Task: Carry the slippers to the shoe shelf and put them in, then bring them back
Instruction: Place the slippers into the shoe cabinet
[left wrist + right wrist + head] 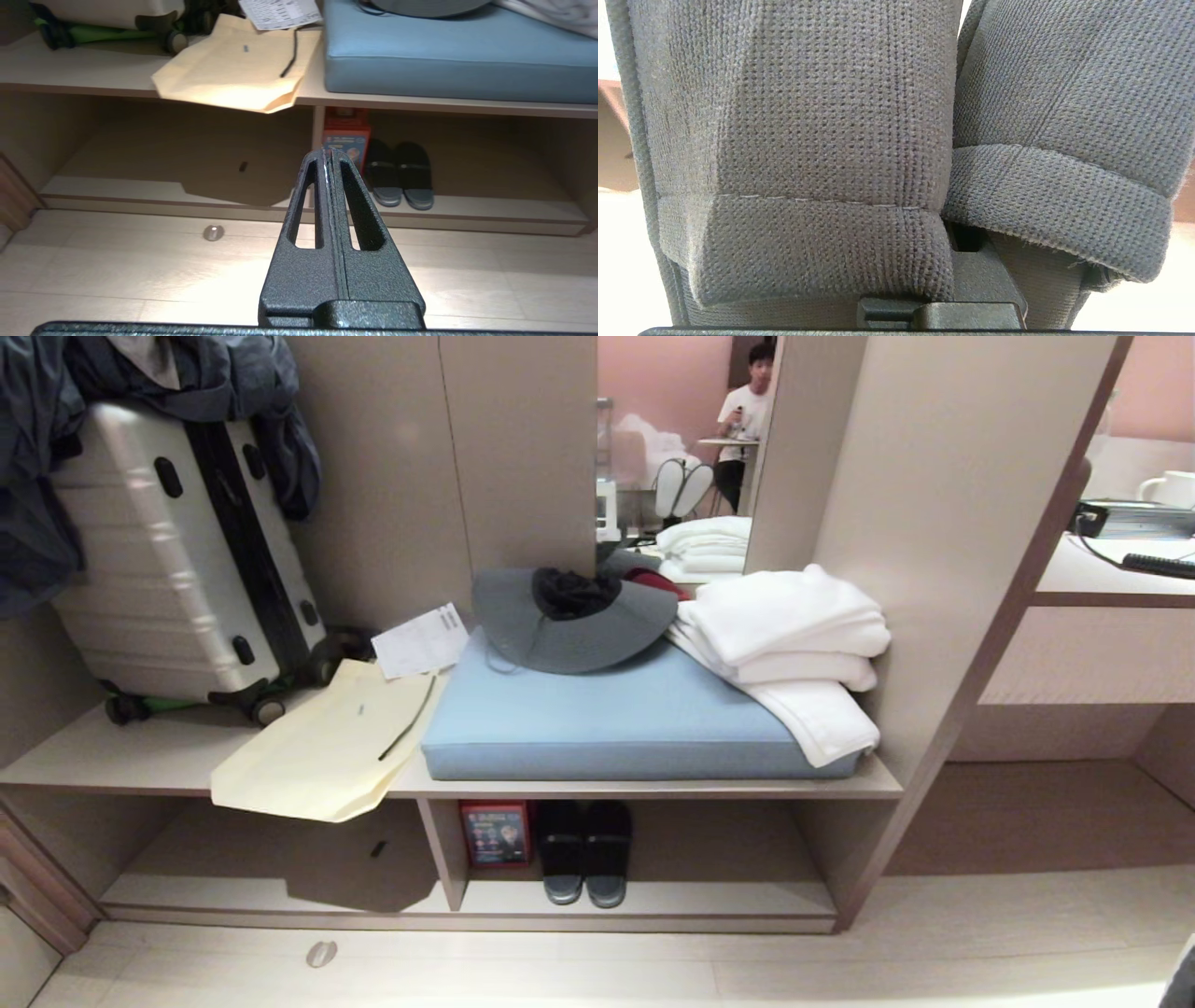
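No text can be read: the print on the white paper sheet (421,641) and on the red box (495,833) is too small.

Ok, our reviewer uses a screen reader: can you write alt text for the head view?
A dark pair of slides sits in the right compartment of the low shoe shelf, beside a red box. Above, a grey hat and white towels rest on a blue cushion.

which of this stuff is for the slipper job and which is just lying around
Job: slippers, held in right end effector; shoe shelf.

Lying about: other dark pair in the shelf, suitcase, paper bag, hat, towels, cushion; idle left end effector.
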